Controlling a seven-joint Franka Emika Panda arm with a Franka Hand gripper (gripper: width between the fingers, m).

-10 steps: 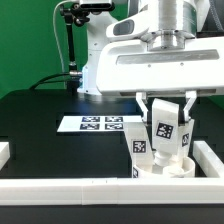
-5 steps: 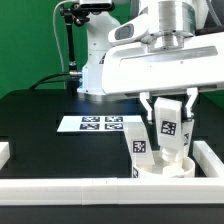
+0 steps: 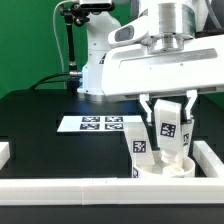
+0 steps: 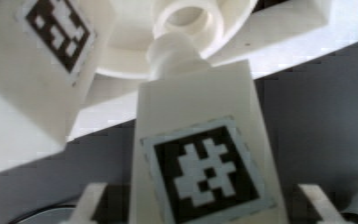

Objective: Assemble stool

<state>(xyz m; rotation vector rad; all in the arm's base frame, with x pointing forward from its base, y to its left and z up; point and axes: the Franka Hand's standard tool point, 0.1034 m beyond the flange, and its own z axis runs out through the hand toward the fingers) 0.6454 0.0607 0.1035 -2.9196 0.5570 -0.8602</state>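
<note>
A stool leg [image 3: 168,128] is held tilted, long axis off vertical, directly over the round seat [image 3: 163,168], which rests in the table's corner where the white border rails [image 3: 70,187] meet. The gripper [image 3: 168,118] is clamped on this leg from above. A second leg [image 3: 140,146] is seen standing alongside. The marker board [image 3: 92,124] lies well apart.

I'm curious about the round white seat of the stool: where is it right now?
The seat lies on the black table at the exterior view's lower right, against the white border rail, directly beneath the gripper, which holds a leg tilted on it.
</note>
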